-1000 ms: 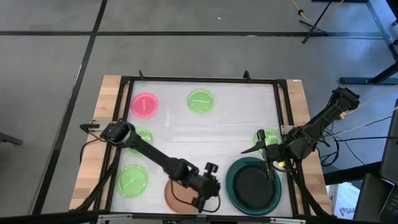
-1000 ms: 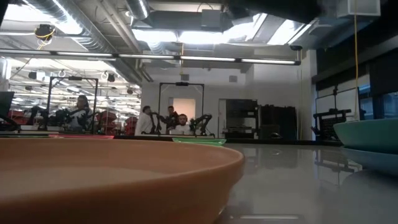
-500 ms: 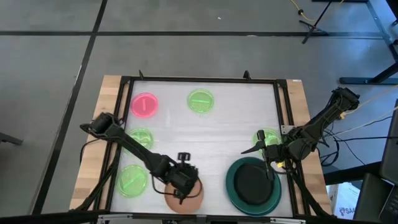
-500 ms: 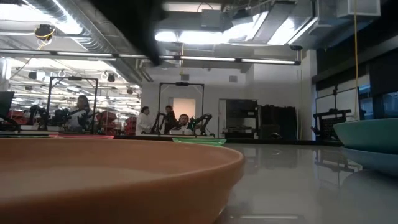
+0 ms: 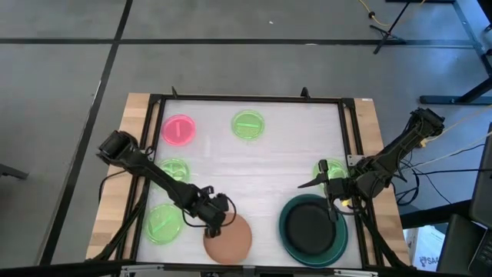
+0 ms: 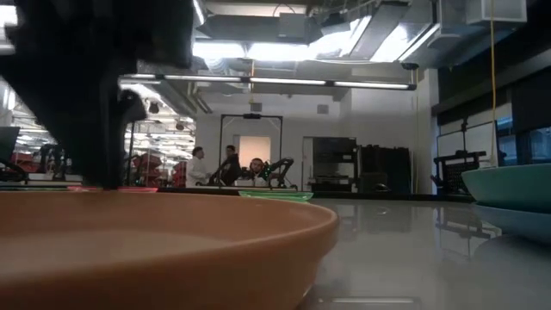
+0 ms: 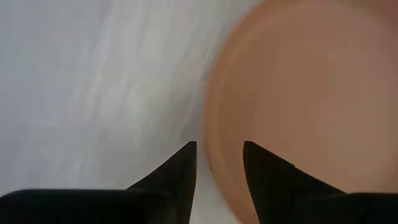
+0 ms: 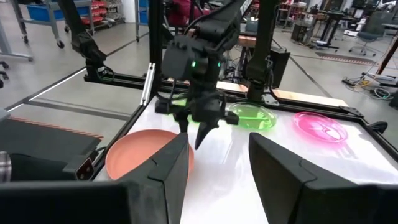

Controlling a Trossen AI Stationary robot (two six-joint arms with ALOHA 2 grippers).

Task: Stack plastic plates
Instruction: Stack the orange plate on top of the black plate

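Note:
The terracotta plate (image 5: 230,241) lies flat near the table's near edge and fills the low view (image 6: 155,250). My left gripper (image 5: 216,225) hangs open over its far-left rim, one finger on each side of the rim line (image 7: 217,149); it also shows in the right wrist view (image 8: 196,137). A black plate (image 5: 310,228) lies inside the large teal plate (image 5: 286,231). No slate-blue plate can be made out. My right gripper (image 8: 217,162) waits open near the table's right edge, beside a green plate (image 5: 330,169).
Three more neon-green plates (image 5: 247,125) (image 5: 175,169) (image 5: 164,223) and a pink plate (image 5: 178,129) lie flat on the white table top. A dark frame (image 5: 246,98) borders the table. People stand in the room behind (image 6: 228,164).
My left gripper has swung from the terracotta plate's right side across the plate toward the table's left, and now stands over the plate's far-left rim. Its wrist has turned on the way. The plates have stayed where they were.

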